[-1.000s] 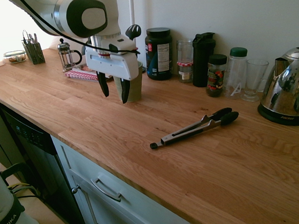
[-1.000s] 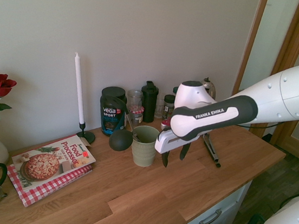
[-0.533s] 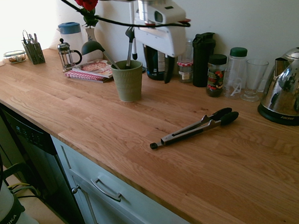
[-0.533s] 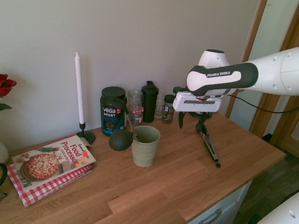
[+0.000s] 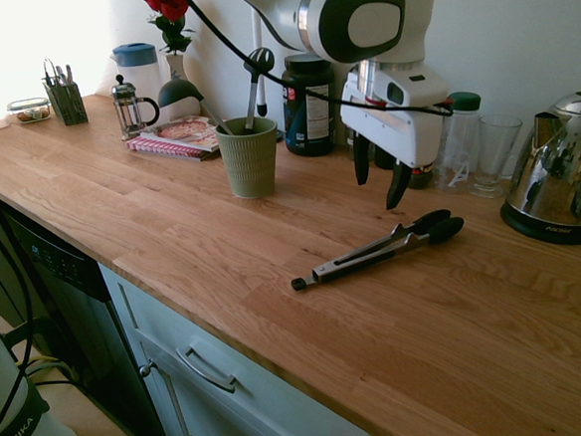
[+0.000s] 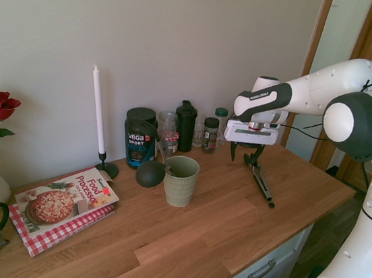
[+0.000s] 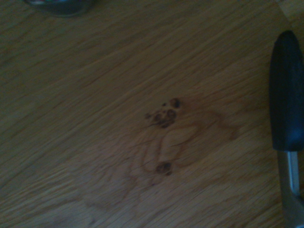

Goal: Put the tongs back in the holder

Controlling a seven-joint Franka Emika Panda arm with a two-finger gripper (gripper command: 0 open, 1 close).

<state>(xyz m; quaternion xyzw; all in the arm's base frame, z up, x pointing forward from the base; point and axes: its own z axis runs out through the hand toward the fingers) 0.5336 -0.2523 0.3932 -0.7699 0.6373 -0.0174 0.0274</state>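
Gripper (image 5: pixel 379 184) points down, fingers apart (and seemingly empty).

One kettle (image 5: pixel 559 174), one holder (image 5: pixel 250 159), one pair of tongs (image 5: pixel 378 250), one candle (image 6: pixel 98 109), two books (image 6: pixel 63 213).

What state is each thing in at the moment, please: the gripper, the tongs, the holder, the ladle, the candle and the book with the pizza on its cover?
Gripper: open, empty, above the counter.
Tongs: lying flat, arms spread slightly.
Holder: upright, utensils inside.
Ladle: leaning in the holder, bowl up.
Candle: upright, unlit.
Book: closed, lying flat.
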